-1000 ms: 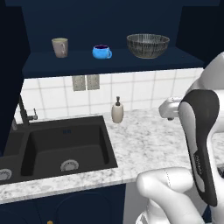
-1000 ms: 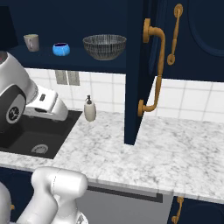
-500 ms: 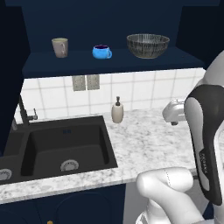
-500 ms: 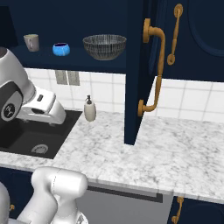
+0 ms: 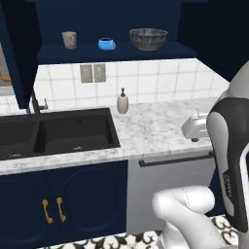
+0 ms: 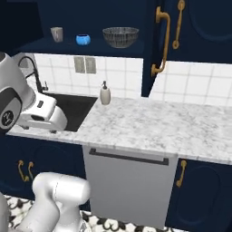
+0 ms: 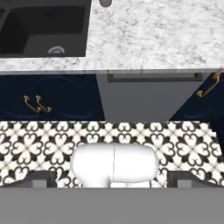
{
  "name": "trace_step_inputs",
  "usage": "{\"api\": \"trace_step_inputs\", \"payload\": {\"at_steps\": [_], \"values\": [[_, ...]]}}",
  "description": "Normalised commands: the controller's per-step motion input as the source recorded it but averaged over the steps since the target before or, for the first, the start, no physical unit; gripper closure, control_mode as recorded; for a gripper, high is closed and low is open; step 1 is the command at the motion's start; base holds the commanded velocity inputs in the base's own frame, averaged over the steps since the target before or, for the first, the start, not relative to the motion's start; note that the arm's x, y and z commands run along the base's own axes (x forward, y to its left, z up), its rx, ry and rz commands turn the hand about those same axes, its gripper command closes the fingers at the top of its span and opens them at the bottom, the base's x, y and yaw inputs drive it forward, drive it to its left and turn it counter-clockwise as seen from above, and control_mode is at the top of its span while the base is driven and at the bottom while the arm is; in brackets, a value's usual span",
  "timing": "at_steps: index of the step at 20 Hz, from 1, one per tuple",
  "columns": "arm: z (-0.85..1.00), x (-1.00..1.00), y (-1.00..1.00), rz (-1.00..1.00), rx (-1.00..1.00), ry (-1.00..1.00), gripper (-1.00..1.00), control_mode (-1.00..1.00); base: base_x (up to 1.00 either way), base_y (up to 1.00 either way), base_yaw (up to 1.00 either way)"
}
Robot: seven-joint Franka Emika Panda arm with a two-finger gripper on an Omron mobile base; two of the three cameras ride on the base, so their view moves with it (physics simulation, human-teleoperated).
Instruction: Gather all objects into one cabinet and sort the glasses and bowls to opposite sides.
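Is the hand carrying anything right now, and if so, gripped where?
Nothing is held. The hand is open, its tips wide apart over the patterned floor, with no dish between them.

The white arm (image 5: 232, 160) rises from its rounded base link, elbow bent high, its dark-jointed forearm folded back toward the body. The wrist (image 6: 43, 115) points the hand steeply downward, camera looking past the robot's own body. The end effector (image 7: 112, 177) stands with its jaws spread wide, dark fingertips (image 7: 41, 178) far apart, gripping nothing.
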Motion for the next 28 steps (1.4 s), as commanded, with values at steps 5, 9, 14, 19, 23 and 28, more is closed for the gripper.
{"api": "trace_step_inputs", "payload": {"at_steps": [5,9,14,19,23,28], "values": [[0.00,0.00,0.00,0.00,0.00,0.00,-1.00,1.00,-0.83,0.00,0.06],[0.00,0.00,0.00,0.00,0.00,0.00,-1.00,1.00,-0.17,0.00,0.64],[0.00,0.00,0.00,0.00,0.00,0.00,-1.00,1.00,-0.04,0.01,1.00],[0.00,0.00,0.00,0.00,0.00,0.00,-1.00,1.00,-0.04,0.00,1.00],[0.00,0.00,0.00,0.00,0.00,0.00,-1.00,1.00,-0.01,0.00,1.00],[0.00,0.00,0.00,0.00,0.00,0.00,-1.00,1.00,0.00,0.00,1.00]]}}
